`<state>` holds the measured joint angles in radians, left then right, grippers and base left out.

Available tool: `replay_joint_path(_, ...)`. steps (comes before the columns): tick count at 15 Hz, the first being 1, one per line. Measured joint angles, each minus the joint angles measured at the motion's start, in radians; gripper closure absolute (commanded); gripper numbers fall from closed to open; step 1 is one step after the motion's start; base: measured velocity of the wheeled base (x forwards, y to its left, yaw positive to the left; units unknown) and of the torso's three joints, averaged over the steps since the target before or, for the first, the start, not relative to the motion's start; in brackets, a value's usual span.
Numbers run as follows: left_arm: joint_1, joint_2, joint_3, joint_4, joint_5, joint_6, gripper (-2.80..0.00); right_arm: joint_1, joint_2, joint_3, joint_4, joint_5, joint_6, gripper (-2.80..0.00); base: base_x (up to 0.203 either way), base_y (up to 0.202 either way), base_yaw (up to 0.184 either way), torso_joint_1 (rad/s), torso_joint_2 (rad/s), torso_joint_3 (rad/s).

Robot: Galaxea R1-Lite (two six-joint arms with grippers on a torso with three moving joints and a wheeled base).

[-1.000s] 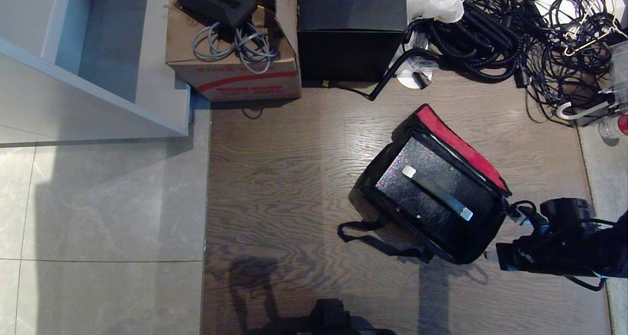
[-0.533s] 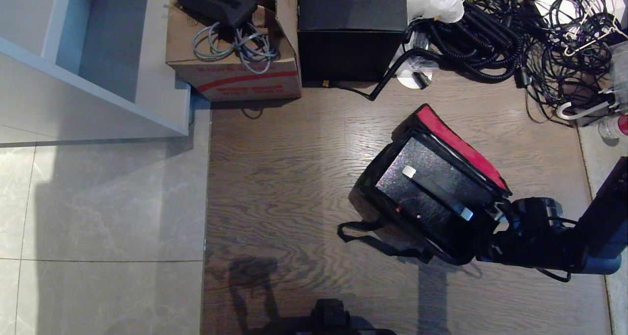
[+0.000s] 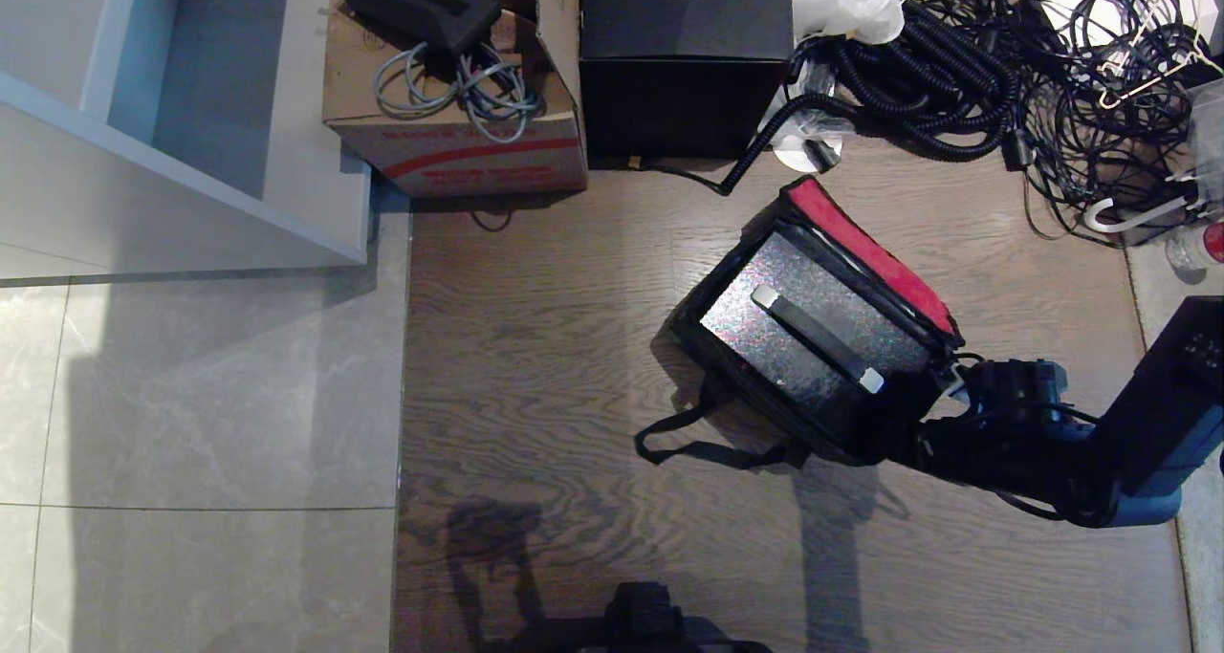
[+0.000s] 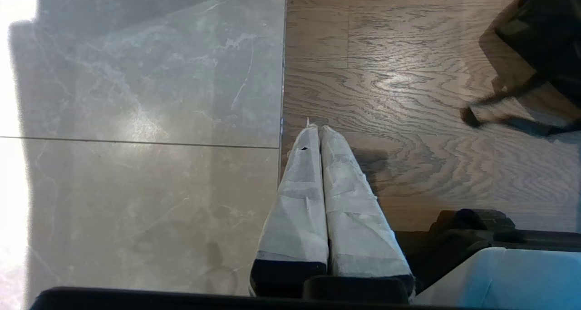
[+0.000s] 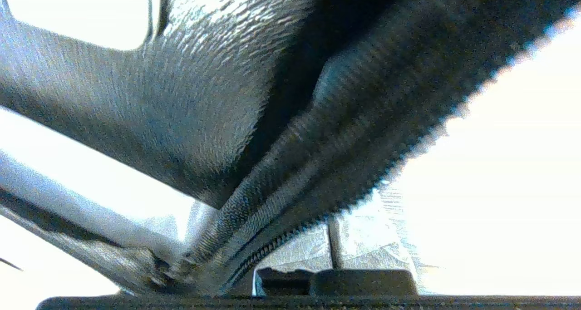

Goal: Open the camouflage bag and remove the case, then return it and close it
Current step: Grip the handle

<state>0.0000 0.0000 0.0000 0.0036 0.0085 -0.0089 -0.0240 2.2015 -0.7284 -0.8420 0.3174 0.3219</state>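
Note:
The camouflage bag (image 3: 765,409) stands open on the wooden floor, its red-lined lid (image 3: 865,251) folded back on the far side. Inside sits the glittery black case (image 3: 755,333) with its strap handle (image 3: 818,337) on top. My right gripper (image 3: 913,433) is shut and pressed against the bag's near right corner. In the right wrist view the bag's zipper edge (image 5: 317,201) lies across the fingers (image 5: 363,251) and hides their tips, so I cannot tell whether fabric is pinched. My left gripper (image 4: 320,128) hangs shut and empty above the floor, apart from the bag (image 4: 544,28).
A cardboard box (image 3: 449,137) with cables and a black box with a swirl emblem (image 3: 684,51) stand behind the bag. A tangle of black cables (image 3: 1004,70) fills the back right. A white cabinet (image 3: 191,175) stands at the left. The bag's strap (image 3: 688,447) trails on the floor.
My right arm has swung in from the right edge to the bag's near right corner. The bag, with the case in it, has slid away to the upper left.

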Motion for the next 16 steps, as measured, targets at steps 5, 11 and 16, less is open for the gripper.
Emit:
replay_joint_path(5,0.000,0.000,0.000,0.000,0.000,0.000,0.00,0.031,-0.048,-0.036,-0.144,-0.030,0.184,0.00,0.000,0.000,0.000,0.000,0.00,0.000)
replay_joint_path(11,0.000,0.000,0.000,0.000,0.000,0.000,0.00,-0.014,-0.196,0.151,-0.105,-0.027,0.064,0.00,0.000,0.000,0.000,0.000,0.00,0.000)
replay_joint_path(16,0.000,0.000,0.000,0.000,0.000,0.000,0.00,-0.054,-0.480,0.326,-0.030,-0.026,-0.023,0.00,0.000,0.000,0.000,0.000,0.00,0.000)
